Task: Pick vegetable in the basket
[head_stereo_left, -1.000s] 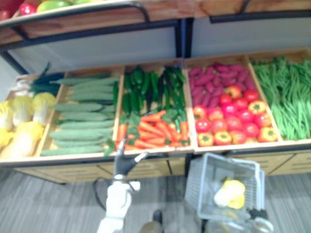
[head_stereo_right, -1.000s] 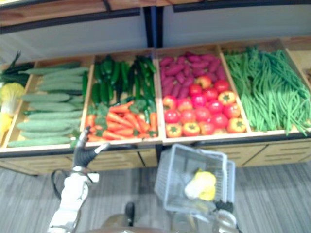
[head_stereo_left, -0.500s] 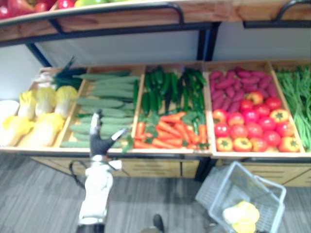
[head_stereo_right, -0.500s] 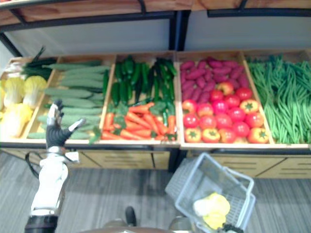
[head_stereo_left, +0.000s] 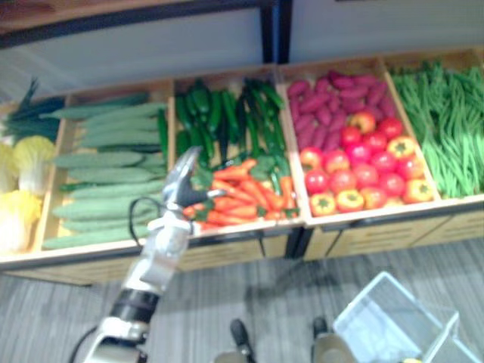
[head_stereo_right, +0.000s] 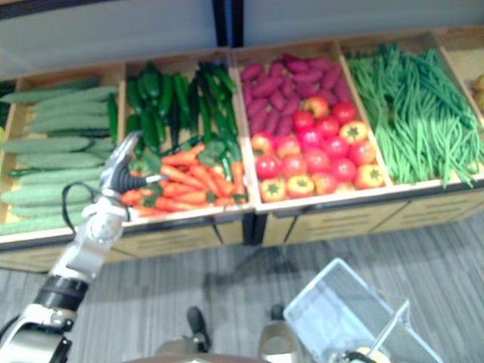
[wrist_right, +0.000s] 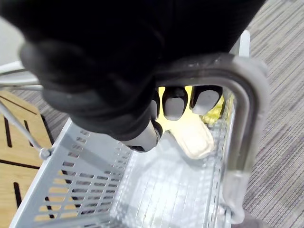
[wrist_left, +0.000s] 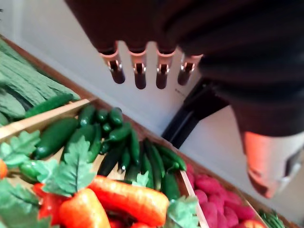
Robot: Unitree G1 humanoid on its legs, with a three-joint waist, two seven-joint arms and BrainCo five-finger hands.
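Left hand (head_stereo_left: 181, 180) is seen at 9 o'clock of centre in the head views, raised over the front-left corner of the carrot bin. Its fingers (wrist_left: 138, 71) are held straight and apart, the thumb (wrist_left: 268, 161) is set off to one side, and nothing is gripped. Close detail is added by the left wrist view: carrots (wrist_left: 128, 199) with green leaves are seen beneath the fingers, apart from them. Dark green cucumbers (wrist_left: 118, 142) are packed behind, toward 12 o'clock of the same bin.

Right hand (wrist_right: 95, 71) is read from the right wrist view. Its fingers (wrist_right: 175, 102) are curled round the grey handle (wrist_right: 243, 99) of the basket (wrist_right: 71, 161) and clamped on it. A pale yellow vegetable (wrist_right: 192, 138) is seen lying inside the basket, just past those fingers. In the head views the basket is placed at 5 o'clock, over the grey floor (head_stereo_left: 249, 287) in front of the wooden stand (head_stereo_left: 227, 253); its contents cannot be told there.

Across the stand, long pale cucumbers (head_stereo_left: 106, 162) are laid at 9 o'clock, purple tubers (head_stereo_left: 340, 102) at 1 o'clock with tomatoes (head_stereo_left: 355, 170) in front of them in one bin, and green beans (head_stereo_left: 442, 121) at 3 o'clock. Yellow cabbages (head_stereo_left: 19, 162) are taken in by the left eye view at the far 9 o'clock edge.
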